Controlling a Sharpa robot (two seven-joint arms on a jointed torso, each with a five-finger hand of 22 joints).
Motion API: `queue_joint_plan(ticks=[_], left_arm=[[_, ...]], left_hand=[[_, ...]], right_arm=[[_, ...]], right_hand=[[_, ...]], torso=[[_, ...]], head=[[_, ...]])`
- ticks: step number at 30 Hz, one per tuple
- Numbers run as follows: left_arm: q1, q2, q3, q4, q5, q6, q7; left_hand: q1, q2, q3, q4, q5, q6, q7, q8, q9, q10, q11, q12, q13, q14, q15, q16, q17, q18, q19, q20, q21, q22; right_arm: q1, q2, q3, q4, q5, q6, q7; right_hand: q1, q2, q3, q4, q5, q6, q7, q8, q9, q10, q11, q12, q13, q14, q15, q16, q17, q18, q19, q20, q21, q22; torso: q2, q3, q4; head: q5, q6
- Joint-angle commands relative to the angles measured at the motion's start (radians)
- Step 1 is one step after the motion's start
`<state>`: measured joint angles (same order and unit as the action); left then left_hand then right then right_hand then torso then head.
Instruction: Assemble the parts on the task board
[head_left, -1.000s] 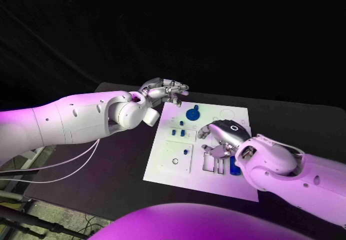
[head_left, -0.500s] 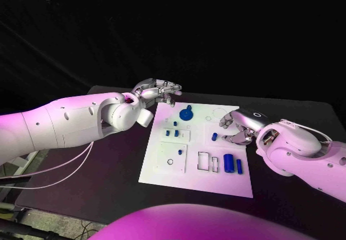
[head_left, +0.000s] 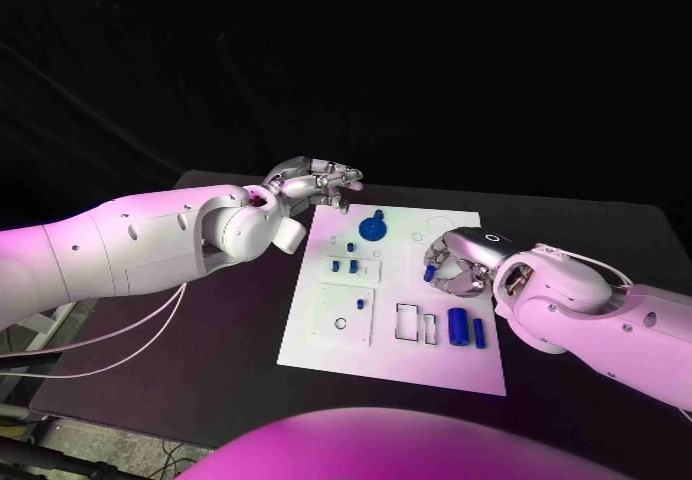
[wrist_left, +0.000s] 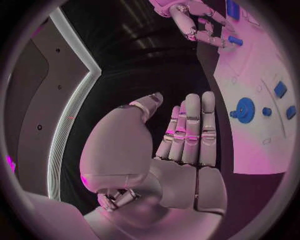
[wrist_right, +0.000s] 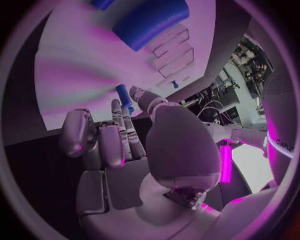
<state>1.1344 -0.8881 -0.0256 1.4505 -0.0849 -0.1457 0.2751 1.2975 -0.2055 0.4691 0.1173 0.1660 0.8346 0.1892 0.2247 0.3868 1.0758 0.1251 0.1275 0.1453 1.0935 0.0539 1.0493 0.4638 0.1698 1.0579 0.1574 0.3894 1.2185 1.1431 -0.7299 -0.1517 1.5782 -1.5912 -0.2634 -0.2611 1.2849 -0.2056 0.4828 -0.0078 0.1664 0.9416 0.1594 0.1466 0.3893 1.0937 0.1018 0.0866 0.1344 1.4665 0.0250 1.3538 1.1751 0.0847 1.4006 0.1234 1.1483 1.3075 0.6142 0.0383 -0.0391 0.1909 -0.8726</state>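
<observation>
You've got the task board (head_left: 325, 345) lying flat mid-table (head_left: 173, 380), long side running away from the robot.

R hand (head_left: 459, 265) is over the board's right-centre. From the head view and R wrist view its fingers (wrist_right: 122, 131) look closed round a small blue peg (head_left: 430, 271) (also at (wrist_right: 123, 94)), peg tip poking out past the fingertips. Can't tell if the peg touches the board.

L hand (head_left: 317, 182) sits off the board's far-left corner, above the table edge. In the L wrist view the fingers (wrist_left: 190, 127) lie straight and pressed side by side, thumb apart, nothing in the palm. Not touching any part.

Parts on the board, head view:
- blue gear (head_left: 374, 230) near the far edge, centre-left; a smaller blue bit just beyond it.
- two small blue blocks (head_left: 345, 266) side by side at the left-middle, beside a tiny blue bit nearer the gear.
- big blue cylinder (head_left: 457, 326) and a thinner blue bar (head_left: 479, 333) lying parallel near the right edge, towards the near end.
- two narrow rectangular slots (head_left: 418, 323) just left of the cylinder, outlines only.
- small dark ring (head_left: 340, 323) on the square plate at the near-left.

R wrist cam shows the cylinder (wrist_right: 150, 22) close by the hand.
</observation>
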Motion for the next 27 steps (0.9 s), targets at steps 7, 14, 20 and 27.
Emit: queue_joint_plan(ticks=[7,14,20,27], left_arm=[[0.001,0.001,0.001,0.002,-0.002,0.018,0.004],[0.001,0.001,0.001,0.002,-0.002,0.020,0.004],[0.001,0.000,0.001,0.003,-0.002,0.021,0.002],[0.001,-0.001,0.001,0.003,-0.002,0.024,-0.002]], left_hand=[[0.008,0.002,-0.007,-0.001,0.005,-0.005,0.000,0.004,-0.001,-0.006,0.002,-0.002,0.001,-0.007,-0.001,-0.006,-0.001,0.009,0.006,-0.001,-0.003,-0.001],[0.008,0.002,-0.007,-0.001,0.005,-0.005,0.000,0.004,-0.001,-0.006,0.002,-0.002,0.001,-0.007,-0.001,-0.006,-0.001,0.009,0.006,-0.001,-0.003,-0.001],[0.008,0.003,-0.009,0.000,0.002,-0.006,0.000,0.006,-0.001,-0.006,0.002,-0.002,0.002,-0.007,-0.001,-0.006,-0.001,0.009,0.006,-0.001,-0.005,-0.001],[0.008,0.003,-0.010,0.000,0.001,-0.006,0.000,0.007,-0.001,-0.006,0.002,-0.001,0.002,-0.007,-0.001,-0.006,-0.001,0.009,0.007,-0.001,-0.006,-0.002]], right_arm=[[-0.007,0.026,-0.001,-0.022,0.013,0.022,0.021],[-0.012,0.040,-0.001,-0.037,0.009,0.027,0.019],[-0.014,0.045,-0.002,-0.055,-0.024,0.023,0.008],[-0.015,0.048,-0.002,-0.066,-0.068,0.015,-0.008]], right_hand=[[-0.011,0.000,0.066,0.018,0.001,0.035,-0.003,0.016,-0.007,0.053,-0.005,0.006,-0.001,0.030,-0.011,0.019,0.013,-0.008,0.020,-0.005,0.032,0.151],[-0.013,0.003,0.106,0.023,-0.009,0.068,-0.011,0.036,-0.001,0.094,-0.015,0.010,0.004,0.032,-0.018,0.030,0.023,-0.013,0.032,-0.011,0.060,0.163],[0.014,0.026,0.144,0.005,-0.065,0.105,-0.028,0.065,0.021,0.139,-0.034,0.020,0.022,0.033,-0.034,0.039,0.030,-0.017,0.040,-0.025,0.082,0.173],[0.044,0.054,0.189,-0.030,-0.097,0.129,-0.035,0.094,0.050,0.171,-0.046,0.026,0.043,0.034,-0.044,0.044,0.034,-0.020,0.047,-0.036,0.101,0.179]], torso=[[0.000,-0.0008,-0.0006],[0.000,-0.0001,-0.0001],[0.000,-0.0007,-0.0013],[-0.001,-0.0002,0.0000]], head=[[0.003,0.000],[0.004,0.000],[0.004,0.000],[0.004,0.000]])
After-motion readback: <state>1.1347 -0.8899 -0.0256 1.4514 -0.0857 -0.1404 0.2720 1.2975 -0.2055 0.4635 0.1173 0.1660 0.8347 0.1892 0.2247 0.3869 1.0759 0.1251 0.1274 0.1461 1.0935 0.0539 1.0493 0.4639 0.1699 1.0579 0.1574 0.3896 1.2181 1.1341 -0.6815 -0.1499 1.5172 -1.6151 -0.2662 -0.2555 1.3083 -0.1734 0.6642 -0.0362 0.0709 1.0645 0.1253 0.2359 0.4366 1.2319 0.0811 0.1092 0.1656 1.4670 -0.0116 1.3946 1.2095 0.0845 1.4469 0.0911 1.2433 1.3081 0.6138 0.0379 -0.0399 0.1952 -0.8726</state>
